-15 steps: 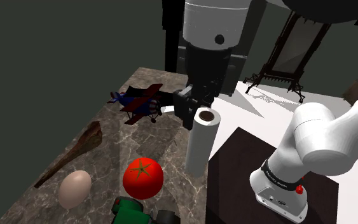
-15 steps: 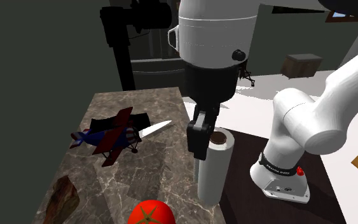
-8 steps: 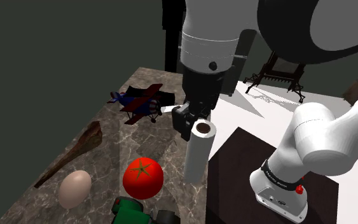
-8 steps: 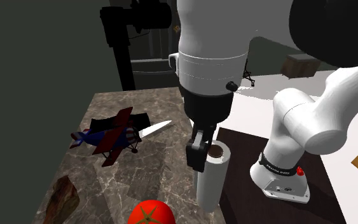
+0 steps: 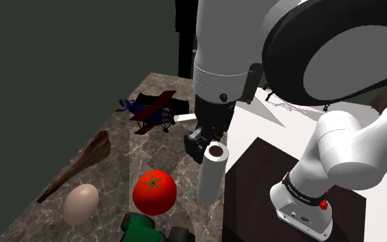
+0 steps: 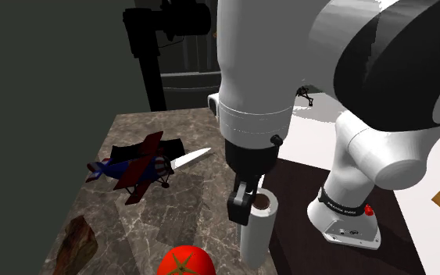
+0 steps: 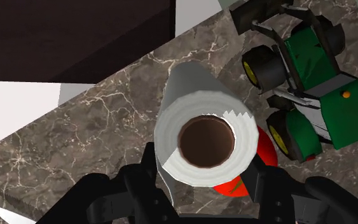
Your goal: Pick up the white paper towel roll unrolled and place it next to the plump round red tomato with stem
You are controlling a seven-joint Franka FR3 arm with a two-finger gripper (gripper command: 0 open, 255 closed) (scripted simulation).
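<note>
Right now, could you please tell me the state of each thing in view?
gripper: shut on the paper towel roll
paper towel roll: upright, clasped at its top end
tomato: whole, stem up
egg: whole, lying on its side
toy biplane: upright on its wheels
toy tractor: upright on its wheels

Toy biplane [image 5: 149, 112], egg [image 5: 81, 203], grn tractor [image 7: 314, 95] on marble tbl [image 5: 118, 170].

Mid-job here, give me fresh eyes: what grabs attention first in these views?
The upright white paper towel roll with a brown core, clasped near its top by the black gripper, stands out at the marbled table's edge nearest the stand. Just beside it sits the bright round red tomato, with a green toy tractor close by.
</note>
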